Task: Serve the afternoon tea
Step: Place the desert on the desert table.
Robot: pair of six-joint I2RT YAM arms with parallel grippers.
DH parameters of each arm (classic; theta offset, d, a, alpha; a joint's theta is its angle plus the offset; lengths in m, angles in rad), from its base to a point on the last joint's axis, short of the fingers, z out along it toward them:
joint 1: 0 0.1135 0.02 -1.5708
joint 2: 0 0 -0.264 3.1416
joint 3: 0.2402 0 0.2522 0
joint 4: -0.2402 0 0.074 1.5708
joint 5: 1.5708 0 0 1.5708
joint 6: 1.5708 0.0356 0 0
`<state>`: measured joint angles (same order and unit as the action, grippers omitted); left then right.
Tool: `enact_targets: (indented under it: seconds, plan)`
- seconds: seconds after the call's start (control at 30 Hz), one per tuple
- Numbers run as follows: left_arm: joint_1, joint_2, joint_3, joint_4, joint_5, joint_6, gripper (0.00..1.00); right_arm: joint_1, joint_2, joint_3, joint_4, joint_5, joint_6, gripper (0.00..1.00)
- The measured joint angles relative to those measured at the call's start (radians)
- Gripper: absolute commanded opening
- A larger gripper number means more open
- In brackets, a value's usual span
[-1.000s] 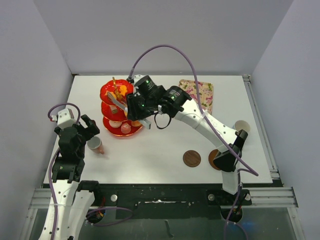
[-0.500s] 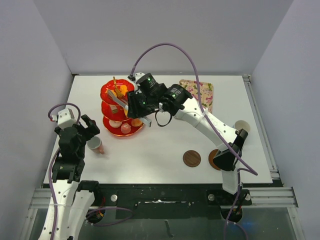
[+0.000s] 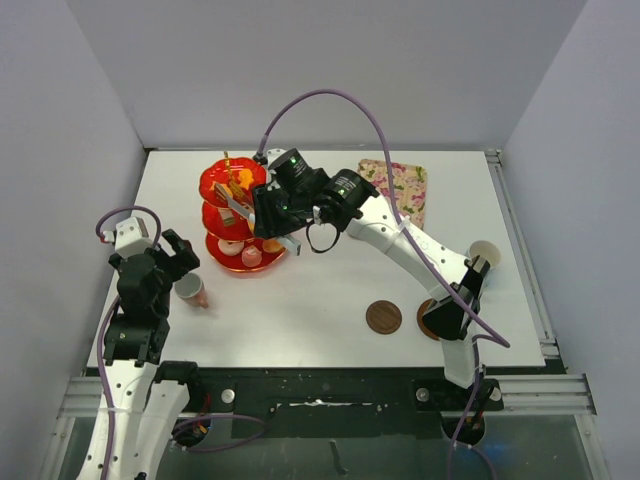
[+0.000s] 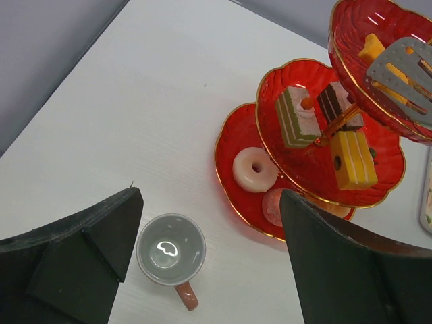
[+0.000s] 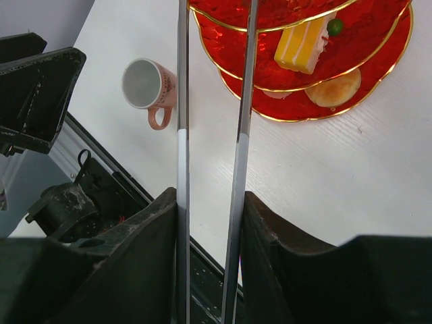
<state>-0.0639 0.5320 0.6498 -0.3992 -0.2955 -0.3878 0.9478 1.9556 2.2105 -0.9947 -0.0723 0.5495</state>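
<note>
Right gripper clamps slotted metal tongs over the top tier of the red stand, which carries cakes. Left gripper hangs spread wide above the pink cup, near the stand.

1. Tiered stand: glossy, translucent red plastic with shiny gold-coloured rims.
2. Tongs: bare slotted metal, dull sheen.
3. Pink cup: smooth, glazed, glossy inside.
4. Bench: smooth matt white.
</note>
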Motion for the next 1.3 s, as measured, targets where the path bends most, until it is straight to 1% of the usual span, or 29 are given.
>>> enact_targets:
  seconds: [0.23, 0.57, 0.67, 0.73, 1.3]
  plan:
    - [0.0, 0.0, 0.0, 0.0, -0.001, 0.0, 0.82, -0.005, 0.0, 0.0, 0.005, 0.0, -0.003, 0.32]
    - [0.0, -0.001, 0.0, 0.0, -0.001, 0.0, 0.82, -0.006, 0.0, 0.0, 0.006, 0.0, -0.003, 0.36]
    - [0.0, -0.001, 0.0, 0.0, -0.001, 0.0, 0.82, -0.006, 0.0, 0.0, 0.006, -0.002, -0.003, 0.36]
    - [0.0, -0.001, 0.0, 0.0, -0.001, 0.0, 0.82, -0.006, 0.0, 0.0, 0.01, -0.007, -0.003, 0.35]
    - [0.0, -0.001, 0.0, 0.0, -0.001, 0.0, 0.81, -0.006, -0.005, 0.0, 0.016, -0.017, -0.002, 0.36]
